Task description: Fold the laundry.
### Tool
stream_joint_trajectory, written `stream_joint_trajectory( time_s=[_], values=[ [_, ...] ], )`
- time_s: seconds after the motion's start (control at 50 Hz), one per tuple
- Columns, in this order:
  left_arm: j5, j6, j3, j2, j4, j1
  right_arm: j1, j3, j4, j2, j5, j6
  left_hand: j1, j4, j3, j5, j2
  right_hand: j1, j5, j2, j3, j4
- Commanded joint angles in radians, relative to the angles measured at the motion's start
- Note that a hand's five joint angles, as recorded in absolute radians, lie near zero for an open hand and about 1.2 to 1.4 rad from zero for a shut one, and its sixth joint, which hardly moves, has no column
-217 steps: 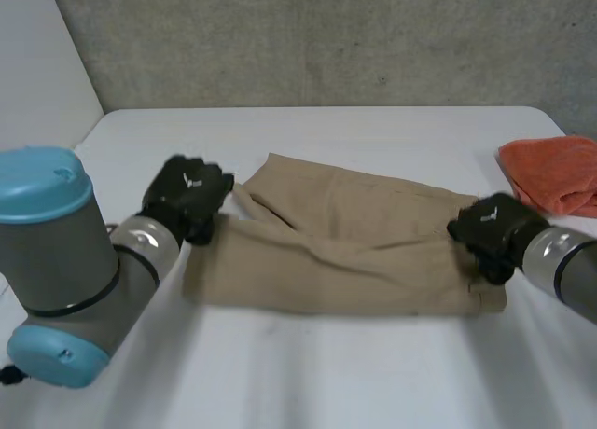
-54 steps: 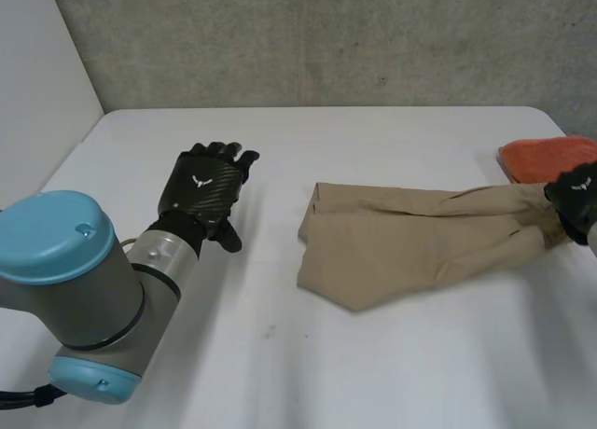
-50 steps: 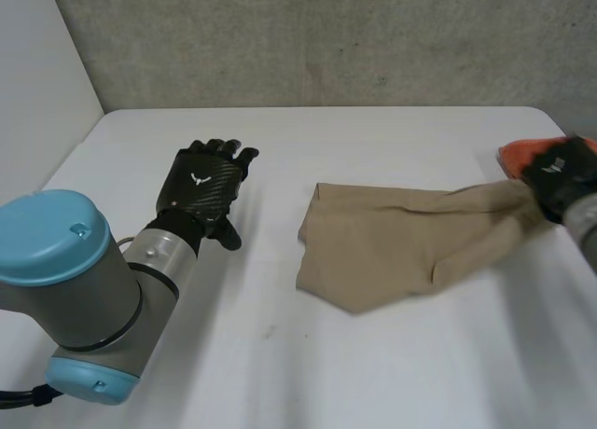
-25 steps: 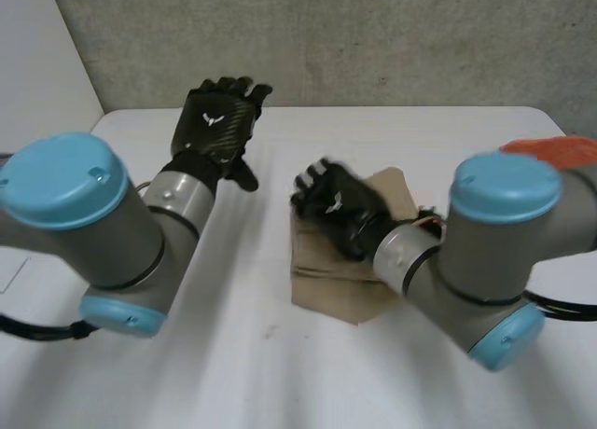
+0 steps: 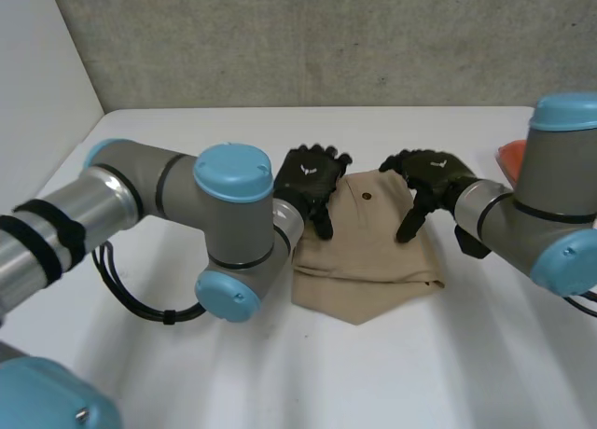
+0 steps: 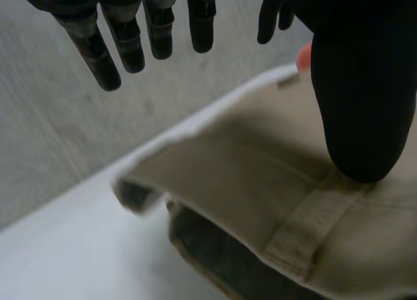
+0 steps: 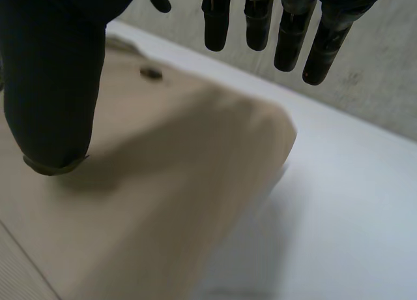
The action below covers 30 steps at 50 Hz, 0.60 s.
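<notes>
The tan trousers lie folded into a short stack mid-table, a button showing on top. My left hand is open at the stack's far left corner. In the left wrist view its fingers hang straight above the fold and its thumb rests on a seam of the trousers. My right hand is open at the far right corner. In the right wrist view its thumb touches the trousers, while its fingers stay clear.
An orange cloth lies at the table's right edge, behind my right arm. My left arm crosses the table from the left, close beside the stack. A grey wall stands behind the table.
My right hand carried the trouser end leftward over the stack, let go and drew back to the right corner. My left hand came across from the left side of the table onto the left corner.
</notes>
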Motion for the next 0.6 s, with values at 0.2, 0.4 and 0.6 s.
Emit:
stream_joint_trajectory(
  time_s=[0.2,0.4,0.6],
  values=[
    [0.000,0.106,0.084,-0.147,-0.194,0.036,0.003,-0.198,0.095,0.275,0.018,-0.258,0.097,0.083,0.075,0.065,0.081,-0.031,-0.070,-0.049,-0.042,-0.065],
    [0.025,0.129,0.030,0.042,-0.191,0.034,-0.005,-0.088,0.020,0.054,0.089,-0.269,0.047,0.033,0.025,0.015,0.031,-0.031,-0.070,-0.049,-0.042,-0.065],
    [0.226,0.074,-0.203,0.391,-0.191,0.045,0.015,0.375,-0.305,-0.321,0.122,-0.273,0.012,-0.002,-0.010,-0.020,-0.005,-0.031,-0.070,-0.049,-0.042,-0.065]
  ],
)
